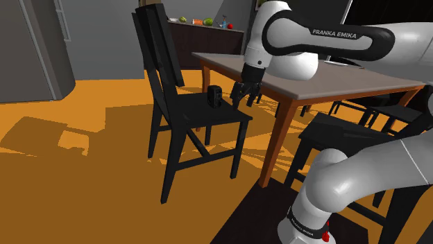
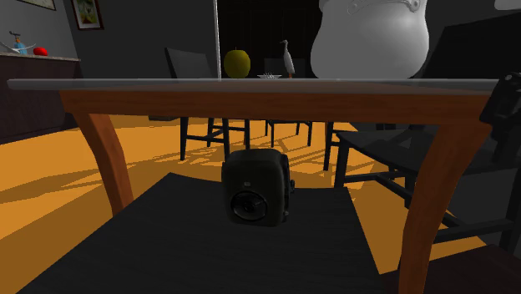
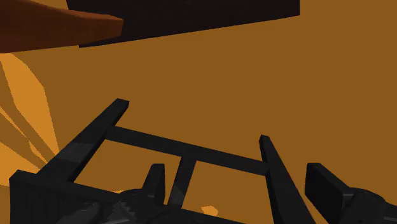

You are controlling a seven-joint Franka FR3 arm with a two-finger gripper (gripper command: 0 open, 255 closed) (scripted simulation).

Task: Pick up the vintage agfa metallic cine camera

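Cine camera (image 1: 215, 96) stands upright on the seat of a black chair (image 1: 187, 112), on the side of the seat nearest the table (image 1: 347, 84). It has a dark boxy body, and in the second exterior view (image 2: 256, 188) a round lens sits low on the face toward us. Nothing touches it.

Gripper (image 1: 243, 96) hangs just beside the camera, on the shoulder view's right, above the seat's corner and pointing down. Jaws are wide and holding nothing. In the wrist view the two black fingers (image 3: 154, 184) stand well apart around the gripper (image 3: 235, 172), with black chair bars (image 3: 184, 153) and orange floor (image 3: 210, 83) below.

The table has brown wooden legs and a grey top, and the chair stands close against one end. In the second exterior view the table edge (image 2: 250, 98) runs above the camera. A yellow-green apple (image 2: 237, 62) and a small bird figurine (image 2: 287, 58) stand on top.

The white arm (image 1: 291, 38) reaches across the table corner down to the seat. Another black chair (image 1: 347, 132) stands on the shoulder view's right. A low cabinet (image 1: 208, 35) with fruit on it stands at the back wall.
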